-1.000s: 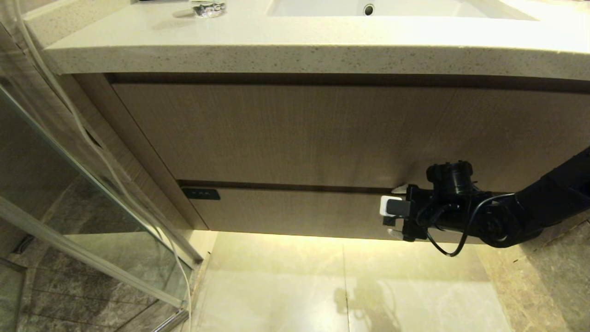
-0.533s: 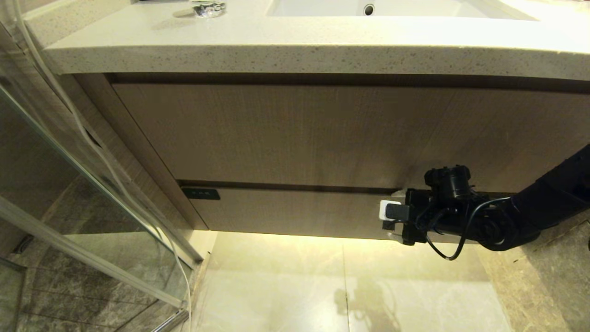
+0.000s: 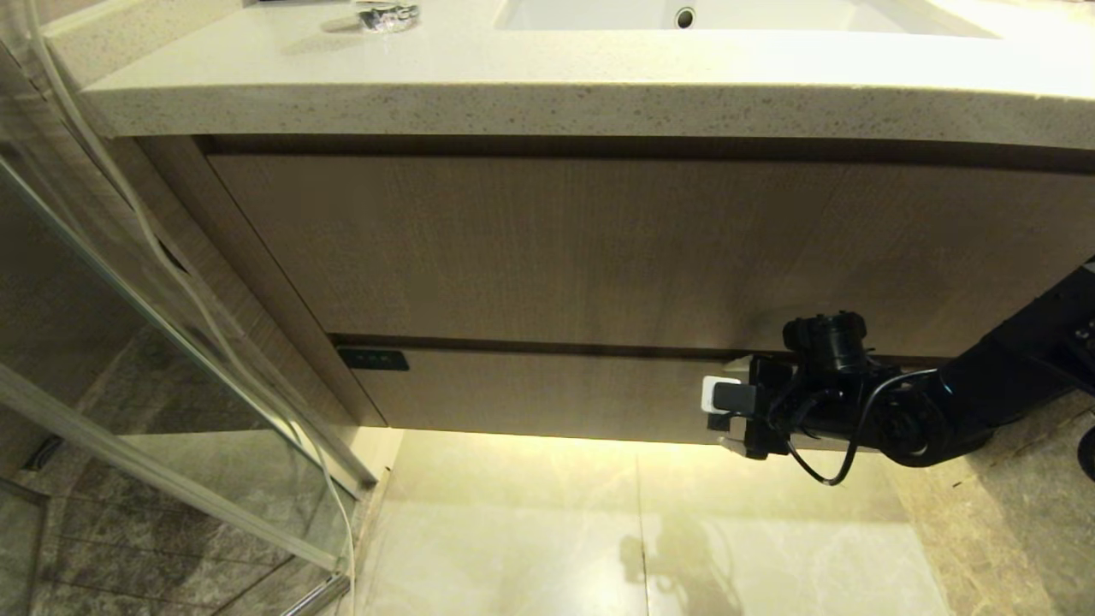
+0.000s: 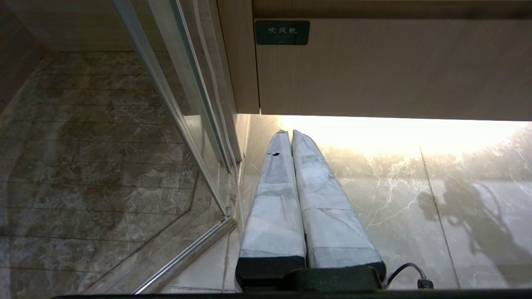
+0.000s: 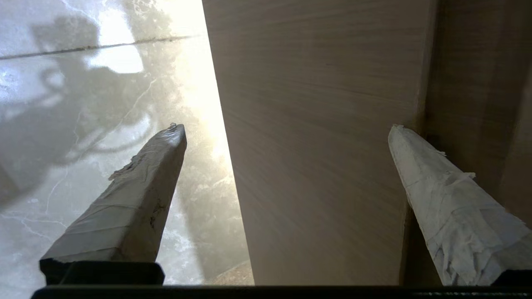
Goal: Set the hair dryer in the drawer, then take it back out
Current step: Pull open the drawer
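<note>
The drawer point(image 3: 547, 389) is the low wood-grain front under the vanity, closed, with a dark tag point(image 3: 373, 359) at its upper left. My right gripper point(image 3: 725, 402) is open at the drawer's right part. In the right wrist view the drawer front point(image 5: 316, 104) lies between the two taped fingers: one fingertip point(image 5: 174, 133) hangs past its lower edge over the floor, the other point(image 5: 397, 133) sits at the dark gap along its top edge. My left gripper point(image 4: 289, 133) is shut on nothing, low over the floor, facing the drawer's tag point(image 4: 282, 33). The hair dryer is out of view.
A taller wood-grain front point(image 3: 547, 248) sits above the drawer, under the stone countertop point(image 3: 547, 103) with its sink point(image 3: 684, 15). A glass shower door point(image 3: 171, 385) and its metal rail point(image 4: 187, 249) stand at the left. Glossy marble floor point(image 3: 642, 530) lies below.
My right gripper has shifted slightly left and down along the drawer front. The drawer has stayed closed.
</note>
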You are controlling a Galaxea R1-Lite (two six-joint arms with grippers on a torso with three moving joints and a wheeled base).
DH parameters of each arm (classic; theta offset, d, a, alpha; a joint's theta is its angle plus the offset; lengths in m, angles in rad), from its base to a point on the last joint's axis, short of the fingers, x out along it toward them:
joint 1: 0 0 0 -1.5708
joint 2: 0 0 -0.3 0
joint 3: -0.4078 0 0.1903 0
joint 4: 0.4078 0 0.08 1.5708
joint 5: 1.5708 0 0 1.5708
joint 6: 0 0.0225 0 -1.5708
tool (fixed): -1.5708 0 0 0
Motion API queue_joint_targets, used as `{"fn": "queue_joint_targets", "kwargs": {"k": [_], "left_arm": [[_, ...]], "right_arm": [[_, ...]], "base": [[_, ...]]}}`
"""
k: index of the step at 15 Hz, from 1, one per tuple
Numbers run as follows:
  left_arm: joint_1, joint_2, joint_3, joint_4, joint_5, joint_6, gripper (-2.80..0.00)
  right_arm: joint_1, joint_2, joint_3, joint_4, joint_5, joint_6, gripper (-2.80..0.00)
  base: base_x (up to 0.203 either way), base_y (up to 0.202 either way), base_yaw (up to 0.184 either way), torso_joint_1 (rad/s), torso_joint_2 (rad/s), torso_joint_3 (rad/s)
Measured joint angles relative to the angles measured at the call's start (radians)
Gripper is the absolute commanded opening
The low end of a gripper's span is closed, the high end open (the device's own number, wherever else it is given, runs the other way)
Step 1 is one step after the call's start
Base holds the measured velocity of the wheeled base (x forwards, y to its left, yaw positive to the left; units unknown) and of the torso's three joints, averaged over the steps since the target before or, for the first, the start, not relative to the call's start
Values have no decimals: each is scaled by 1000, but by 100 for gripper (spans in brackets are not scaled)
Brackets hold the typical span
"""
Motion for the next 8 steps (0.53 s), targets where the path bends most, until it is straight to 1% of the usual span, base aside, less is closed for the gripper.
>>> {"fn": "queue_joint_targets", "kwargs": {"k": [4,6,8], "left_arm": [[0,0,0,0,0,0,-280],[0,0,0,0,0,0,-280],[0,0,0,0,0,0,-280]], "right_arm": [[-1,-74,90,-2,5,4,0],[0,-93,106,-1,5,6,0],[0,-99,107,-6,5,35,0]], "base": [[0,0,0,0,0,0],[0,0,0,0,0,0],[0,0,0,0,0,0]]}}
